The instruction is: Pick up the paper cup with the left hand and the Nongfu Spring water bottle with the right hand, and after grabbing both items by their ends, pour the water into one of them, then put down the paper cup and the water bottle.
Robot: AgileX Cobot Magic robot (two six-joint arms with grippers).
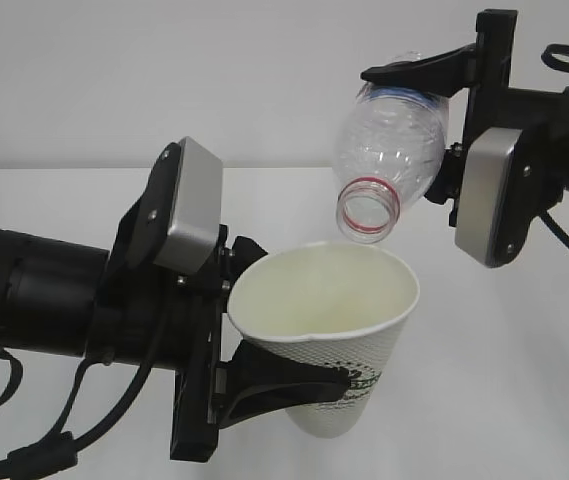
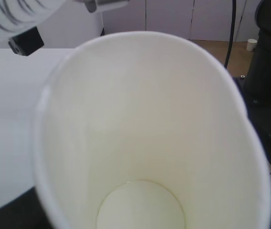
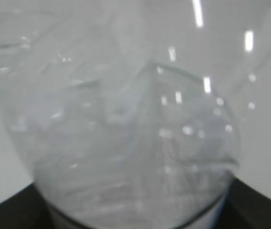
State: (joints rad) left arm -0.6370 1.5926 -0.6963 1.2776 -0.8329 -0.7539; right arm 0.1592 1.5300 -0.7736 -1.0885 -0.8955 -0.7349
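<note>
Stretching white and bare across the exterior view, the table (image 1: 524,380) meets a plain pale wall (image 1: 164,70) behind it, the line between them running level at about a third of the way down. Above this surface the left hand (image 1: 294,385) holds the paper cup (image 1: 339,330) off the table, one black finger (image 1: 284,385) lying along the dimpled wall low down by the green logo, the cup clamped between the fingers and tilted a little with its wide mouth turned up and toward the camera. Up and to the right, the right hand (image 1: 419,110) pinches the water bottle (image 1: 389,150) at its base end, a black finger (image 1: 414,70) across the top of it; the bottle is tipped over with its open mouth and red neck ring pointing down, just above the far rim of the cup and not touching it.

The left wrist view looks straight down into the cup (image 2: 140,133): its inside is creamy white, and whether any liquid lies on the round bottom cannot be told. Beyond its rim the white table (image 2: 6,119) shows on the left, and behind it light wall panels (image 2: 173,19), a strip of brownish floor (image 2: 221,52) and a dark piece of equipment (image 2: 268,52) with a black cable on the right.

The right wrist view is filled by the clear, blurred body of the bottle (image 3: 125,129), with ceiling lights glinting on it
</note>
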